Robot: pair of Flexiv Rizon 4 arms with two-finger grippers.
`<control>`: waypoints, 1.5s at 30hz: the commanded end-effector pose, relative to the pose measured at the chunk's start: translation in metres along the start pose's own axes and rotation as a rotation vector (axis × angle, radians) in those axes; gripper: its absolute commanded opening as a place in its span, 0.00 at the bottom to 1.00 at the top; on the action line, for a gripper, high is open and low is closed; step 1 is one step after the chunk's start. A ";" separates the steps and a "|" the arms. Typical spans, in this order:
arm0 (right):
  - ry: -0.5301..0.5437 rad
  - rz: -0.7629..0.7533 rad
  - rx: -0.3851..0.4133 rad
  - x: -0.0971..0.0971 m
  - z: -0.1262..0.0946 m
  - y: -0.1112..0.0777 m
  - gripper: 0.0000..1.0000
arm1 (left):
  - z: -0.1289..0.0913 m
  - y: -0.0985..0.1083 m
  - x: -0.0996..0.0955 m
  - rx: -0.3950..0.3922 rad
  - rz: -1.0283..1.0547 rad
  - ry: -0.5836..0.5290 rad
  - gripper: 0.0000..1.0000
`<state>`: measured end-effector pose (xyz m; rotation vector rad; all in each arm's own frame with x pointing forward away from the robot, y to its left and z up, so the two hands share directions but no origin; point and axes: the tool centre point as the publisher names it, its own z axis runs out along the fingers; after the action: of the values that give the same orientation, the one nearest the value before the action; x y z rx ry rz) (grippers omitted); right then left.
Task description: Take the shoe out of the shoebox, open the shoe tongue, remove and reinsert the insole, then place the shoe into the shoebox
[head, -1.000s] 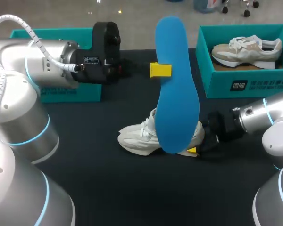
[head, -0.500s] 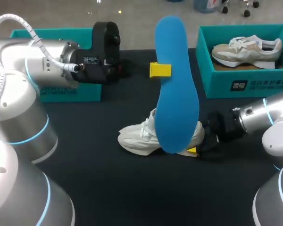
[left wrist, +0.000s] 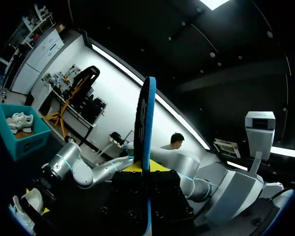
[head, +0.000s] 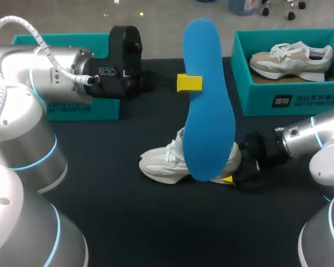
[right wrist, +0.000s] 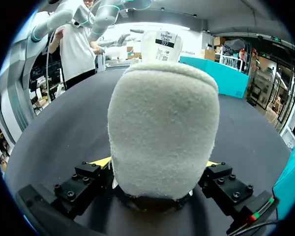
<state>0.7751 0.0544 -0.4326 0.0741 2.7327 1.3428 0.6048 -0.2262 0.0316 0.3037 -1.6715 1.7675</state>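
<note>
Left arm point(head: 22, 139) was bulky silver-grey rounded casings ringed in pale blue, white ribbed hose point(head: 11, 25) looped over its far segment, black wrist block point(head: 122, 53) bore a small label, left pincer point(head: 193, 82) was yellow-tipped, right arm point(head: 317, 142) was silver and blue-ringed too, right pincer point(right wrist: 157, 164) had black screw-studded finger mounts point(right wrist: 81, 184)

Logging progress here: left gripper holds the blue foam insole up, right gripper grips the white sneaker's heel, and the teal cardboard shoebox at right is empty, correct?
Not empty: the head view shows a beige-and-white sneaker lying in the teal cardboard shoebox at right. The rest stands.
</note>
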 end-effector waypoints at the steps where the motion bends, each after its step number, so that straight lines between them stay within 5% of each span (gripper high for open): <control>1: -0.032 0.030 0.080 0.000 -0.010 0.010 1.00 | 0.001 0.001 -0.001 0.003 0.001 0.001 0.00; 11: -0.060 0.146 0.206 -0.001 -0.027 0.020 1.00 | 0.001 0.001 -0.001 0.003 0.001 0.001 0.00; 14: -0.057 0.208 0.288 -0.002 -0.032 0.026 1.00 | 0.001 0.001 -0.001 0.003 0.001 0.001 0.00; 17: -0.085 0.297 0.453 -0.003 -0.036 0.034 1.00 | 0.001 0.001 -0.001 0.003 0.001 0.001 0.00; 30: -0.097 0.244 0.469 0.000 -0.037 0.039 1.00 | 0.001 0.001 -0.001 0.003 0.001 0.001 0.00; 45: -0.028 0.142 0.758 -0.004 -0.050 0.065 1.00 | 0.001 0.001 -0.001 0.003 0.001 0.001 0.00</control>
<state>0.7711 0.0515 -0.3564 0.3306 2.9966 0.5974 0.6050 -0.2262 0.0316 0.3026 -1.6705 1.7683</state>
